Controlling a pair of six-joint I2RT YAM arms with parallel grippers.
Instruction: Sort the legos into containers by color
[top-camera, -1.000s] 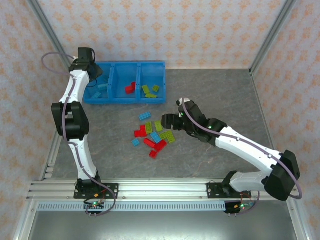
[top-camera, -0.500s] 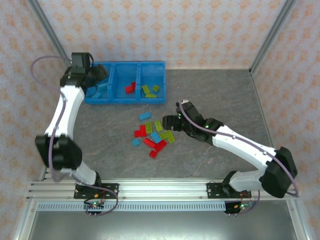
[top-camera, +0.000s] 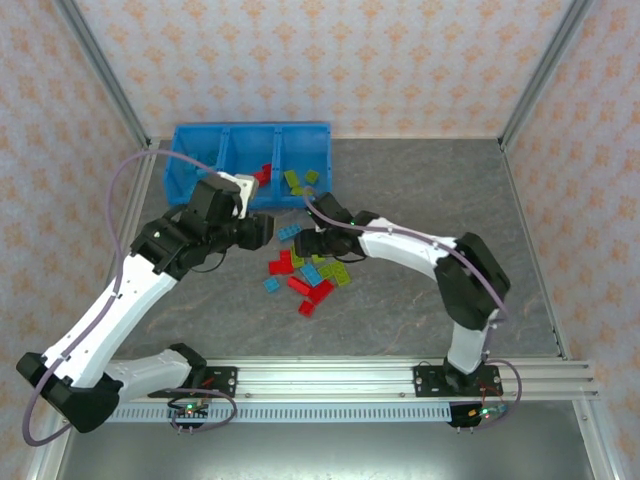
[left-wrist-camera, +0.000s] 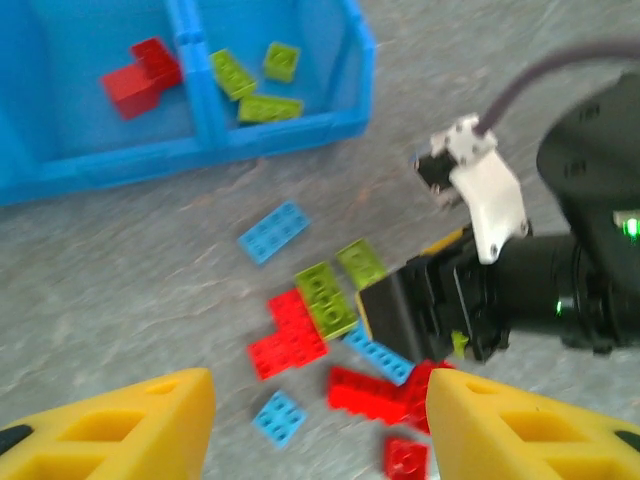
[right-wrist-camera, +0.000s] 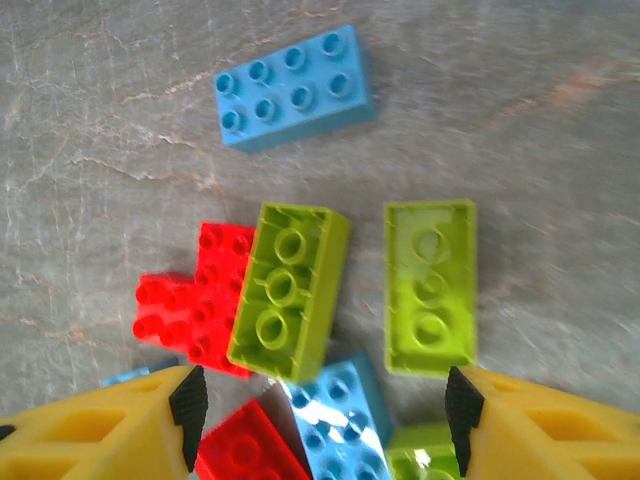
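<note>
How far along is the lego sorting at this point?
Done: red bricks lie in the middle compartment of the tray, three green bricks in its right one. In hand: nothing; the left gripper and right gripper hover open by the pile, the right over loose green bricks. Left: that mixed red, blue and green pile on the table.

1. A grey, stone-veined tabletop spreads across the enclosure.
2. The back wall, left wall and right wall carry pale peach paper with a repeating orange floral motif.
3. Slanting aluminium posts stand at the rear corners.
4. An aluminium rail runs along the near edge.
5. The light is soft and even, and shadows are faint.
</note>
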